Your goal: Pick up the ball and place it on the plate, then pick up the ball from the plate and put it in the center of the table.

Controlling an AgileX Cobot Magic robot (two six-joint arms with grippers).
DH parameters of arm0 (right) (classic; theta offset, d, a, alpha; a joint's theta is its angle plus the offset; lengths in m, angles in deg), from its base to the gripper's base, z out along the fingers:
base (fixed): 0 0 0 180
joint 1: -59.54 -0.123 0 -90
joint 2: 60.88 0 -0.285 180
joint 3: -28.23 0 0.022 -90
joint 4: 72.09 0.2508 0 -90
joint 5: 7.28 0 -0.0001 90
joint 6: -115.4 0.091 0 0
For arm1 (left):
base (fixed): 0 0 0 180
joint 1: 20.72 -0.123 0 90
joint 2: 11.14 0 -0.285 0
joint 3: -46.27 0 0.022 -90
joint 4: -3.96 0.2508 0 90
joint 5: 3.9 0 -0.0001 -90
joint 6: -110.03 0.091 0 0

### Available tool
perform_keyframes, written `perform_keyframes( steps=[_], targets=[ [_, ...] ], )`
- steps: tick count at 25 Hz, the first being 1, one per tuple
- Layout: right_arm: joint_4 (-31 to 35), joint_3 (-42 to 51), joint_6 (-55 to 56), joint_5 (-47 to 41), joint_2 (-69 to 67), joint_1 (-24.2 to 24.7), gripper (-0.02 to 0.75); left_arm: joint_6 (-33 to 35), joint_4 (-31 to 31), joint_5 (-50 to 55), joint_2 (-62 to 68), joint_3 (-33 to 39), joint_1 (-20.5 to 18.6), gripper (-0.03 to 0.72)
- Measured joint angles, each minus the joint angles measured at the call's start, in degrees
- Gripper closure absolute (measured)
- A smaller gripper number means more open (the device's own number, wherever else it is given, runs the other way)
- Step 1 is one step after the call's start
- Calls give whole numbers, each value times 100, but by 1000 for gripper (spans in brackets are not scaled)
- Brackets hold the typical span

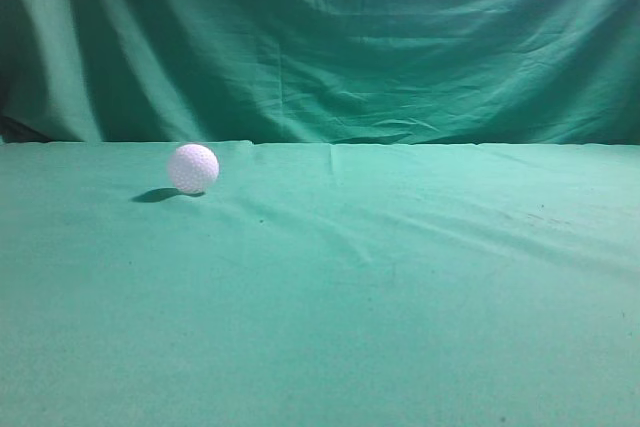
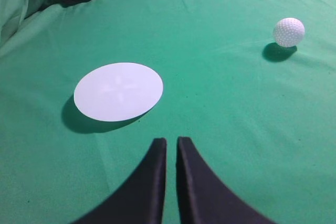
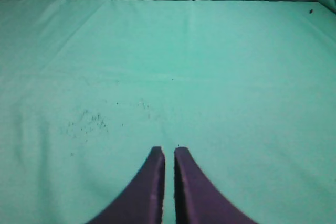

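Note:
The white dimpled ball (image 1: 193, 168) rests on the green cloth table (image 1: 400, 297) at the far left of the exterior view. In the left wrist view the ball (image 2: 289, 31) lies at the upper right, well ahead and to the right of my left gripper (image 2: 171, 141), which is shut and empty. A pale round plate (image 2: 118, 91) lies flat on the table (image 2: 220, 103) just ahead and left of the left gripper. My right gripper (image 3: 169, 150) is shut and empty above bare cloth (image 3: 210, 66). No gripper or plate shows in the exterior view.
A dark green draped curtain (image 1: 330, 37) hangs behind the table's far edge. Small dark specks (image 3: 86, 121) mark the cloth left of the right gripper.

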Motion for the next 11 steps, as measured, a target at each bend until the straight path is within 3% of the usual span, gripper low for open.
perform_keyframes(
  steps=[11],
  targets=[
    [0,0,0,0,0,0,673,-3,-17,0,0,0,0,639]
  ],
)
